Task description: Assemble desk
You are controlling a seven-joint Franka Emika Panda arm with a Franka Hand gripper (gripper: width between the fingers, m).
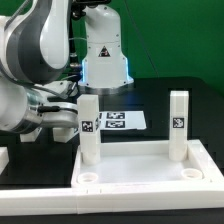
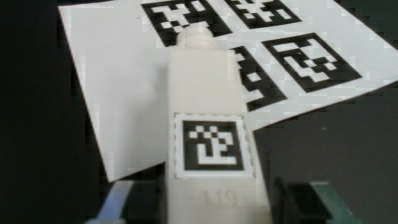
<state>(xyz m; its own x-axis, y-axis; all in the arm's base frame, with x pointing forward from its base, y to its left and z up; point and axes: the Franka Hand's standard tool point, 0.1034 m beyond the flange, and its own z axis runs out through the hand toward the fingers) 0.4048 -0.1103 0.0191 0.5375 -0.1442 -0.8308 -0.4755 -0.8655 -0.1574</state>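
- Closest to the wrist camera, the dark two-finger end effector [image 2: 215, 203] straddles the white square plastic leg with a black-and-white tag [image 2: 214, 110]. Its fingers [image 2: 121, 203] sit against both sides, so I read it as closed on that leg.
- In the exterior view, this leg is held low over the black surface, left of another that stands upright at a back corner of the white plastic tray-like tabletop [image 1: 140, 186], on that view's left. I cannot tell whether the upright leg's foot is fully seated in the round socket.
- My main worry is pushing or twisting while the leg is slightly off-axis. The foot could jam, or the leg could end up tilted.
- Smooth plastic may slip between the pads under a twist. The leg would then stay loose while the wrist turns.
- I judge the tabletop to be lying loose on the black surface [image 1: 205, 125]. A sideways load could slide or rotate it.
- The third white square leg [image 1: 178, 122] stands upright at the other back corner, well apart, so I expect little risk there.
- Behind the tabletop lies the flat white marker board [image 1: 118, 121], clear of the held leg.
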